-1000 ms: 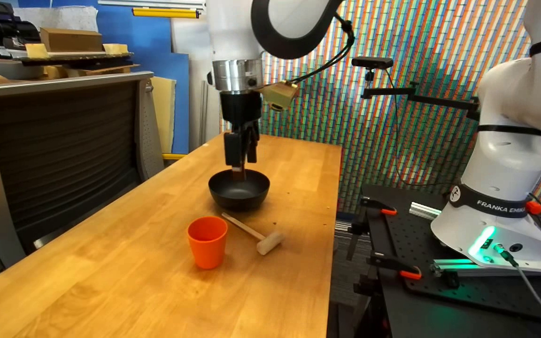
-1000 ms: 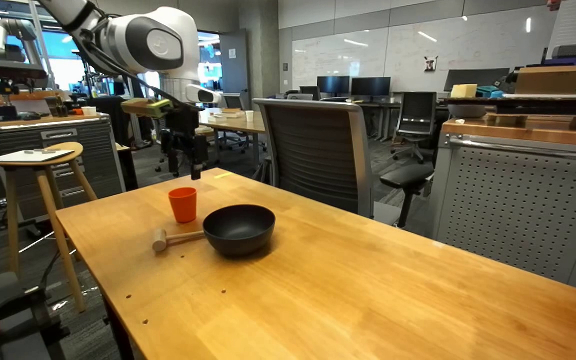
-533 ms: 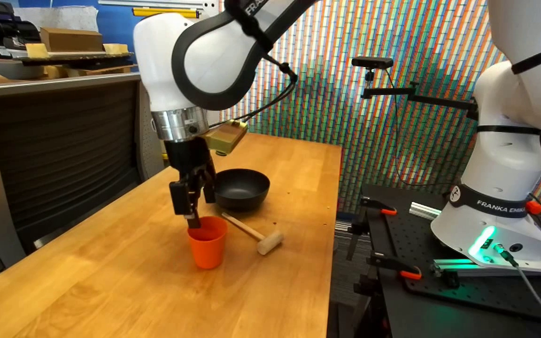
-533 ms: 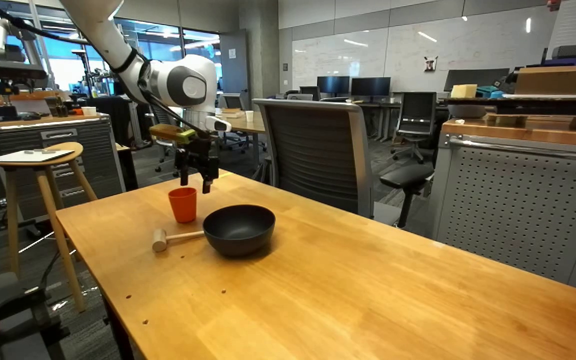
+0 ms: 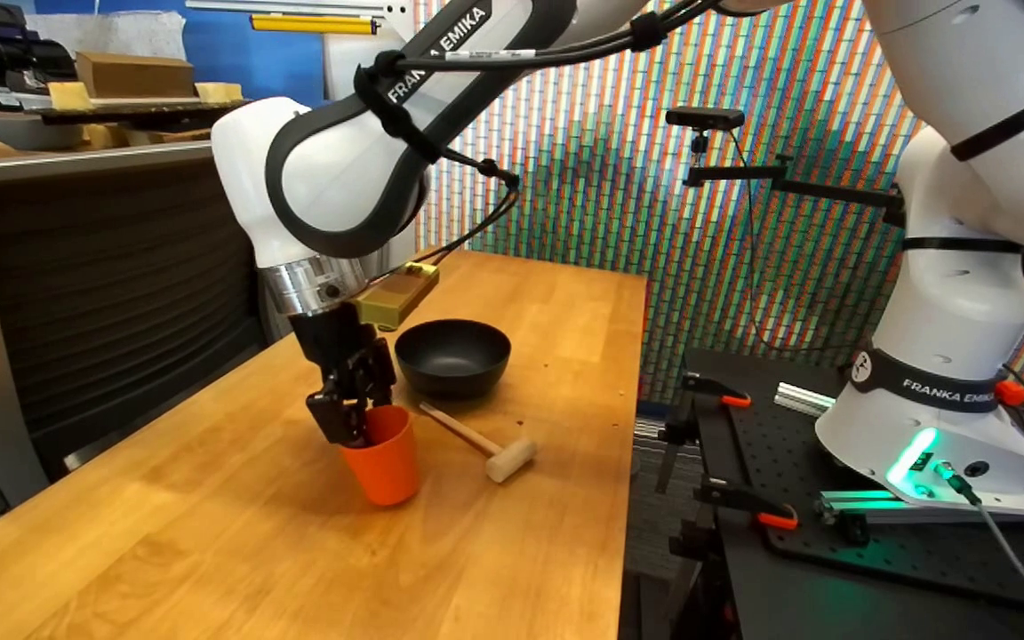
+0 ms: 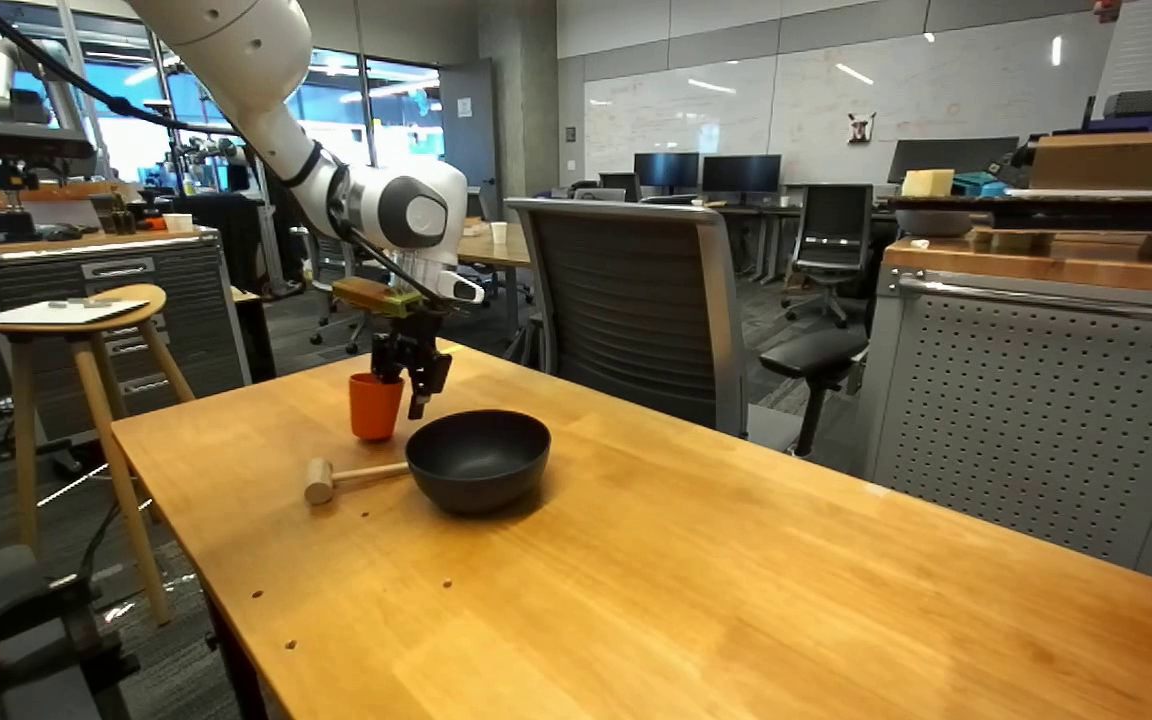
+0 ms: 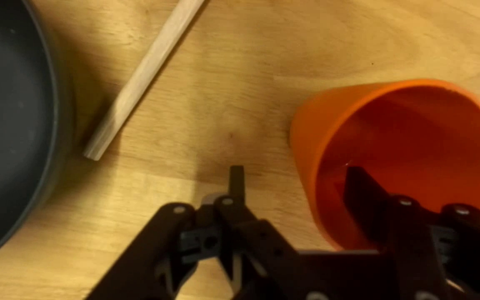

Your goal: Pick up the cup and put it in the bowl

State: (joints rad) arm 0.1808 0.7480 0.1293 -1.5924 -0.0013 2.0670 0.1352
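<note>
Cup: one, small, orange-red, slightly tapered. Located on the wooden table, outside the bowl; tilted, its rim leaning left in an exterior view. Whether its whole base meets the wood cannot be told.

Gripper: one, black, set wide, straddling the cup's wall. In the wrist view its right finger reaches inside the cup; its left finger stands outside, clear space between it and the cup. Nothing is clamped. Whether the inner finger touches the wall cannot be told.

Bowl: one, round, matte black, upright; in an exterior view, farther off than the cup and to its right.

Mallet: one, small, pale wood, lying right of the cup in an exterior view; head to the near right, handle end just beside the bowl.

Arm: one, white, black trim, bent down above the table.

Office chair: one, grey-framed, beyond the table's far edge.

Stool: one, wooden, left of the table, a white sheet on its seat.
</note>
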